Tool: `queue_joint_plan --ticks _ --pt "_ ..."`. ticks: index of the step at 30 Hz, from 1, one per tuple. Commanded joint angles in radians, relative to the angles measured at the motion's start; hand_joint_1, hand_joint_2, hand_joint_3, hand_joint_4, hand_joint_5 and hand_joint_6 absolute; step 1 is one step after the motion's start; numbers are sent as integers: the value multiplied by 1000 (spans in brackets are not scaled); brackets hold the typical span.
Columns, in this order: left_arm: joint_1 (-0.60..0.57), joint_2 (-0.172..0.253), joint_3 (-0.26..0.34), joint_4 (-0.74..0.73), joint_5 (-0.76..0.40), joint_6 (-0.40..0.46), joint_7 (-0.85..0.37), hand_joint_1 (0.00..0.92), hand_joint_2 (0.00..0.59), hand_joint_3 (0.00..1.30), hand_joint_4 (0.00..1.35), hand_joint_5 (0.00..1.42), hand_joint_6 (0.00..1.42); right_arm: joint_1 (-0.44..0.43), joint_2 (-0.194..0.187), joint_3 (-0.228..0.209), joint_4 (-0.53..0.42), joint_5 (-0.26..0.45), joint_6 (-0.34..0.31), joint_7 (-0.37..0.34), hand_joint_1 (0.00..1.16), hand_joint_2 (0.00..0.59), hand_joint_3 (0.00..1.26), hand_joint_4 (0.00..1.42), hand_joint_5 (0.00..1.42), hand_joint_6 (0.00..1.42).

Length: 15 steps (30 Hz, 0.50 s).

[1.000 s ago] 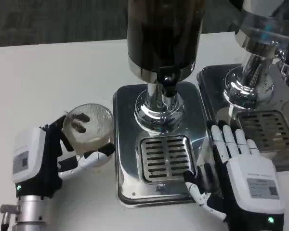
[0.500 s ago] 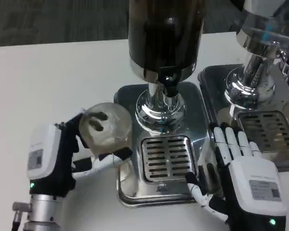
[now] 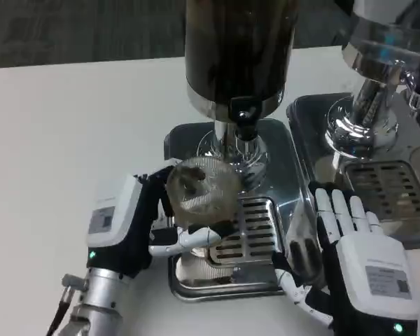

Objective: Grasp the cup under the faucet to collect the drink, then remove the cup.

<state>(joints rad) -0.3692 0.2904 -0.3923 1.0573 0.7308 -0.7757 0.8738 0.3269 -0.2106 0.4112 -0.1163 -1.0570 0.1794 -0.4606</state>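
Head view: cup [image 3: 201, 183] in left hand [image 3: 136, 220], contents unclear.

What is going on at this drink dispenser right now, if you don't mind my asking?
The left robot hand holds a clear cup and has it over the left part of the grated drip tray, just in front of the dark dispenser's faucet. The cup sits slightly left of the spout, and no drink can be seen pouring. The right robot hand rests, fingers spread, on the right edge of the chrome base, holding nothing. A second dispenser stands to the right.
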Motion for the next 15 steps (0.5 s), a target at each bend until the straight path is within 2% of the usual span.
queue_joint_plan --ticks 1,5,9,15 --pt "-73 -33 -25 49 15 35 14 616 7 723 770 996 1196 10 -3 -4 -17 0 4 -5 343 357 11 0 0 64" --pt "-125 -60 -46 107 25 78 -6 639 1 743 787 1015 1224 9 2 -4 -20 -5 10 -6 345 358 7 0 0 64" --pt "-163 -70 -100 139 56 109 -16 669 0 755 800 1020 1243 17 9 -3 -26 -7 18 -10 346 359 6 0 0 65" --pt "-180 -89 -126 161 40 112 -35 674 0 755 801 1020 1246 26 14 -2 -29 -11 25 -16 348 359 5 0 0 66"
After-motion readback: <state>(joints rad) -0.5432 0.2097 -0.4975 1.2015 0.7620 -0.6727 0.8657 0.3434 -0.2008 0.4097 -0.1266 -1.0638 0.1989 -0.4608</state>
